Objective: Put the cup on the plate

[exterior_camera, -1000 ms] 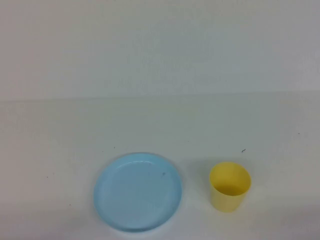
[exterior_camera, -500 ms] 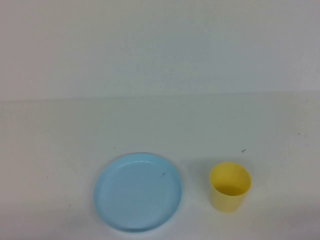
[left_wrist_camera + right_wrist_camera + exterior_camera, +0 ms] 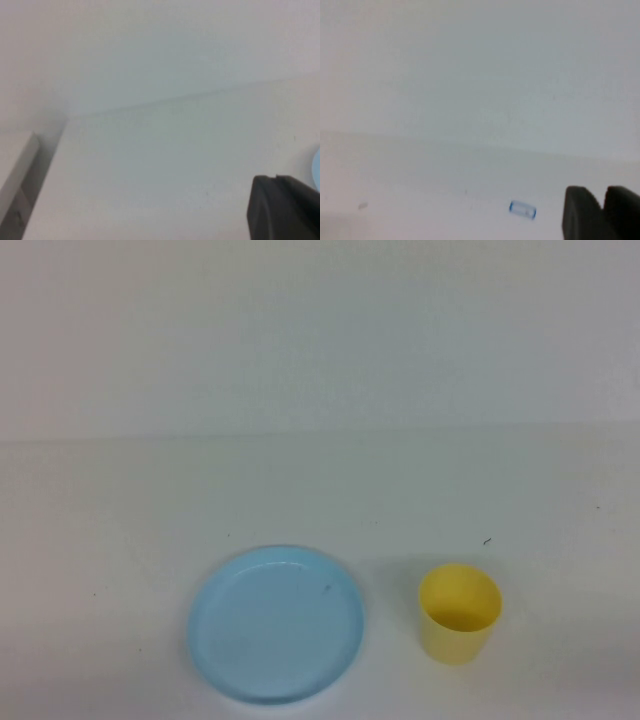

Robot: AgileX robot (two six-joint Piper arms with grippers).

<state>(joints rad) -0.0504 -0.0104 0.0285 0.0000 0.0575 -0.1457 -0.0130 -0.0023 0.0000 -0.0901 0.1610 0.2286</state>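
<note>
Outside the high view, both grippers show only as dark tips: left gripper [image 3: 285, 207], right gripper [image 3: 600, 212], finger state unclear. Cup [image 3: 458, 613] stands upright beside plate [image 3: 275, 625] on white counter [image 3: 320, 500].

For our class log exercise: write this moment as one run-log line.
cup: upright on table, right of plate | plate: bare | left gripper: moving, off high view | right gripper: moving, off high view | step: not started

Lighting: even, bright, diffuse, washing out the white counter [image 3: 320, 500]. Shadows: faint. Both wrist views blurring softly; dark gripper parts showing out of focus.
</note>
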